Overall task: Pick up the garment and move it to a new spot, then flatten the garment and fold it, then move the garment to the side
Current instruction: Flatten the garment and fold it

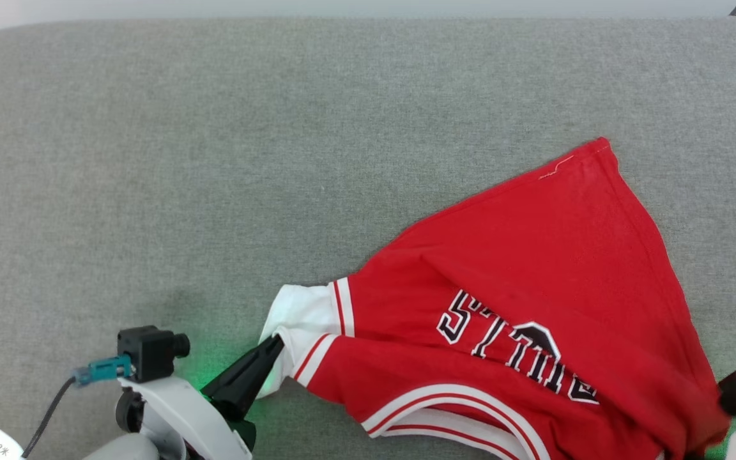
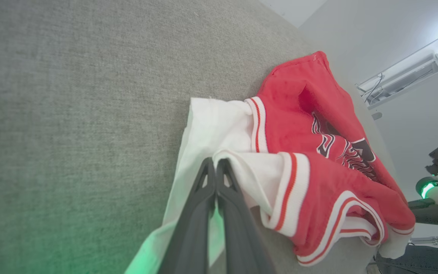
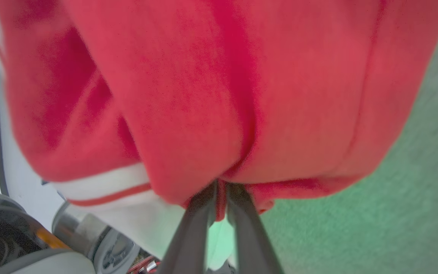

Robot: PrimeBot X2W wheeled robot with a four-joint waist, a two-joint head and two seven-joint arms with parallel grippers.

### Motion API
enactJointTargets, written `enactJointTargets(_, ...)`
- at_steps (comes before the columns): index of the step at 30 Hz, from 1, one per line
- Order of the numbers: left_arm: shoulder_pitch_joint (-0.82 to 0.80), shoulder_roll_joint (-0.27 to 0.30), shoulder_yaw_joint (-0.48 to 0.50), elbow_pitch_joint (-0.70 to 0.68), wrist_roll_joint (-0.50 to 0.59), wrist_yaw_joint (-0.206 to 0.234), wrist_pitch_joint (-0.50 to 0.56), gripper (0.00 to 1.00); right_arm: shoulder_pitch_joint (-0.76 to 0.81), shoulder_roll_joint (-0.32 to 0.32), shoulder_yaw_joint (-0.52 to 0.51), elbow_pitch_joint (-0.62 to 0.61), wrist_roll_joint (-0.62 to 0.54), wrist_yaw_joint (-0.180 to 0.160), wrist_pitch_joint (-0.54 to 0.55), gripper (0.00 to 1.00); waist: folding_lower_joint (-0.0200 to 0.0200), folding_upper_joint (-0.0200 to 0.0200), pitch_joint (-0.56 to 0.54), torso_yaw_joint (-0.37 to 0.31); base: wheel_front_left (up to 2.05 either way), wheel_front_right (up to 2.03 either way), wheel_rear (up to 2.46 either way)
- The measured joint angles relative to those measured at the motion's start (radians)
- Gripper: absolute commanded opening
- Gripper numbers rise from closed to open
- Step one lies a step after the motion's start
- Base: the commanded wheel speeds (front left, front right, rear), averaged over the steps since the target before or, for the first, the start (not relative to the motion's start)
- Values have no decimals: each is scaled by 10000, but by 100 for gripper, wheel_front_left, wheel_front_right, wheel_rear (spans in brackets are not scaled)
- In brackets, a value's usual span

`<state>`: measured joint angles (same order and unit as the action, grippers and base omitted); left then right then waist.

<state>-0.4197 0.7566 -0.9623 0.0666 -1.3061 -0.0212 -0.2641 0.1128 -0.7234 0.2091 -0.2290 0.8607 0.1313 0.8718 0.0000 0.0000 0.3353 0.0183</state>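
The jersey (image 1: 534, 255), red, crumpled, white-trimmed, is stretched crosswise, hem corner pointing away; it is pinched by left gripper (image 1: 274, 344) and right gripper (image 3: 221, 188).

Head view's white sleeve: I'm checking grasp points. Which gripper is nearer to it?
Left. The left gripper pinches the white sleeve itself; the right gripper grips red fabric at the opposite end of the garment, away from that sleeve.
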Motion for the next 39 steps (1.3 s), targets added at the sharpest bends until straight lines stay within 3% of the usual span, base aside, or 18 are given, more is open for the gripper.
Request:
enactJointTargets(4,137,-25,63,-19,104,27,0,0,-54,-13,-1267,-725,215,0,-211,100,0,0,1,51,0,0,0)
enactJointTargets(10,157,-215,42,-111,349,40,0,0,-541,-456,-3641,-1766,755,-2,479,100,0,0,76,261,0,0,0)
enactJointTargets(15,-28,-458,21,-125,537,25,8,0,-2430,-640,-4144,-1607,447,-2,380,100,0,0,261,549,0,0,0)
enactJointTargets(20,-349,-729,27,-4,711,-58,10,0,-5039,-405,-2589,-291,-777,-2,-533,100,0,0,618,833,0,0,0)
enactJointTargets(25,-604,-976,21,157,828,-207,12,0,-7004,-153,-658,1615,-1526,-2,-660,100,0,0,1018,1105,0,0,0)
enactJointTargets(32,-942,-1360,48,426,997,-426,-2,0,-8060,-456,1655,3407,-1542,-2,-485,100,0,0,1491,1529,0,0,0)
enactJointTargets(38,-1026,-1638,132,639,1093,-594,-13,0,-8629,-880,2575,3904,-1200,0,-731,100,0,0,1686,1788,0,0,0)
enactJointTargets(39,-1023,-1664,153,671,1095,-612,-15,0,-8681,-897,2708,3952,-1126,-2,-775,96,0,0,1693,1798,0,0,0)
